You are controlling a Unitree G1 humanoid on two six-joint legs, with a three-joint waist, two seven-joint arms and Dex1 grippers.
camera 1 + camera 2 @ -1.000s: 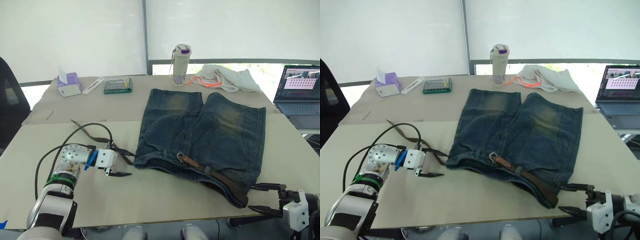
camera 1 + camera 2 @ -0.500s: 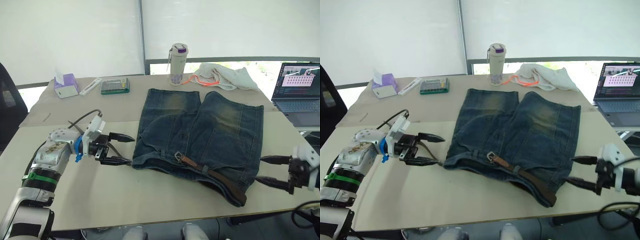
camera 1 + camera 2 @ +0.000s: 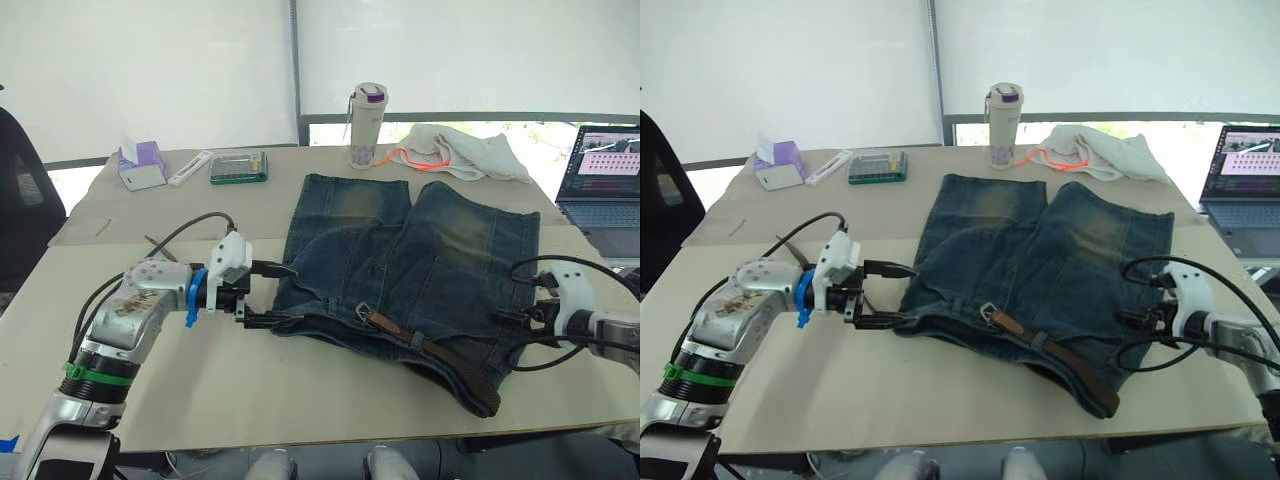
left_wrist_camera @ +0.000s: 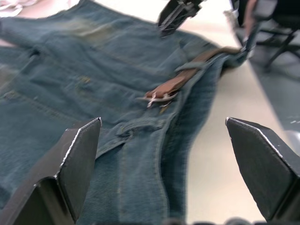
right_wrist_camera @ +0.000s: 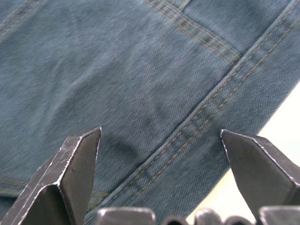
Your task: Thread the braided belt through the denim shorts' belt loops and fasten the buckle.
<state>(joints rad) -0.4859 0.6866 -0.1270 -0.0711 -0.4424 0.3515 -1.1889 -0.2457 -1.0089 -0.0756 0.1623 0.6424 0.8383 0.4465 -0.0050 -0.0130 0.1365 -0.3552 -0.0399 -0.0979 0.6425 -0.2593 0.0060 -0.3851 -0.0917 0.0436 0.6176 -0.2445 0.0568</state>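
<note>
Looking down, you see the left claw (image 3: 272,294) spread wide at the shorts' (image 3: 420,260) waistband corner. Your right claw (image 5: 159,176) is spread too, over the denim's far side. The belt (image 3: 440,356) lies partly threaded, buckle (image 3: 362,314) unfastened.

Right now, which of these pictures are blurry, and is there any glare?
Left wrist view: soft, the buckle and shorts smeared. Right wrist view: denim stitching crisp. Head views: window washed out bright white, table evenly lit; both grippers, left and right, open at the shorts.

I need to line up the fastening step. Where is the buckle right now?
In the left eye view, the buckle lies on the denim shorts at the middle of the waistband nearest the robot, to the right of the open left tool.
</note>
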